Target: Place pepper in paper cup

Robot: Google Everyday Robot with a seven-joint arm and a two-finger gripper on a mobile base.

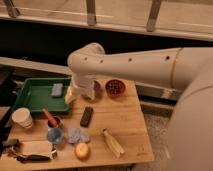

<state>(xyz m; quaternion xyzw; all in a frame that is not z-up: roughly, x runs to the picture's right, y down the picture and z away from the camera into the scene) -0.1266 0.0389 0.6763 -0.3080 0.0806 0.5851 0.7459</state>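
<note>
Pepper (50, 118) rests nr paper cup (22, 117); fingers (72, 95), seemingly spread & empty, hover by green tray (35, 80).

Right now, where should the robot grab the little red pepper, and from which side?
Probably grip the pepper across its slim middle, coming from above: it lies slanted, one end by the small dark cup. The tool hangs open by the green tray's right edge.

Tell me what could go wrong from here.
The end effector hangs over the green tray's right edge, away from the pepper. The pepper seems to rest against a small dark cup near a blue cup; grasping could knock them. The paper cup sits near the table's edge and might tip off.
</note>
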